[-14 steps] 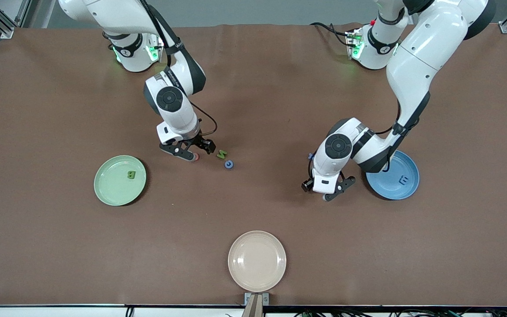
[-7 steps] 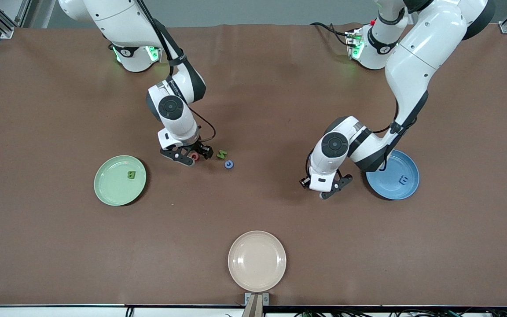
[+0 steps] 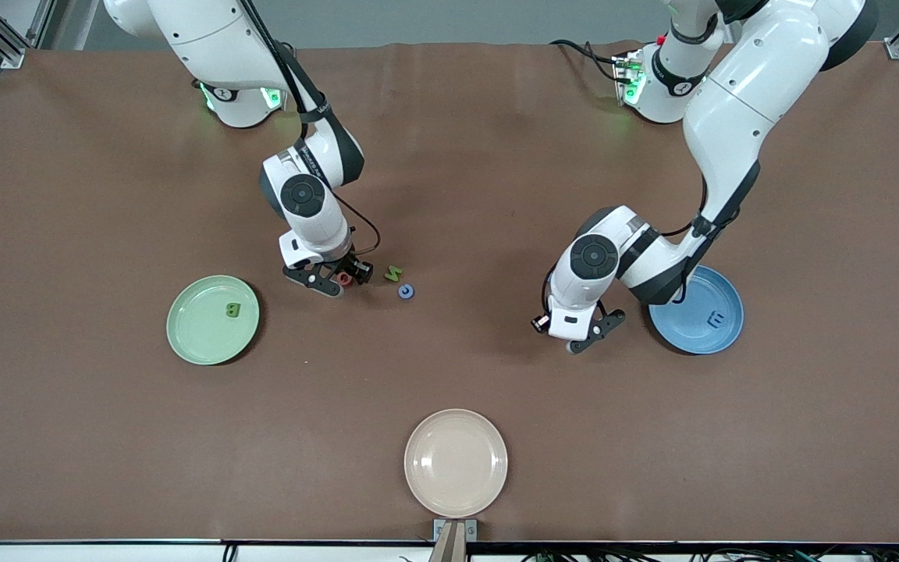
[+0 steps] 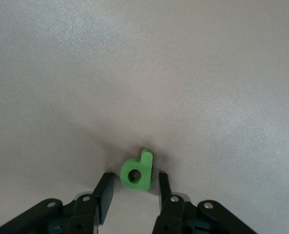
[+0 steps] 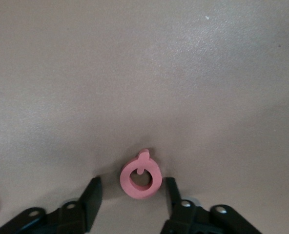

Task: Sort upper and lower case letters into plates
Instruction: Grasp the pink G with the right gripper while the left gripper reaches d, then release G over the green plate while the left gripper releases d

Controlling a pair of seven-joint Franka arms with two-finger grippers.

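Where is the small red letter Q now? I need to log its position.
The small red letter Q lies on the brown table between the right gripper's open fingers, beside the green letter N, toward the right arm's end.

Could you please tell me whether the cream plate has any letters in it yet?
Empty: the cream plate shows only bare surface, while the green plate holds a green B and the blue plate an E.
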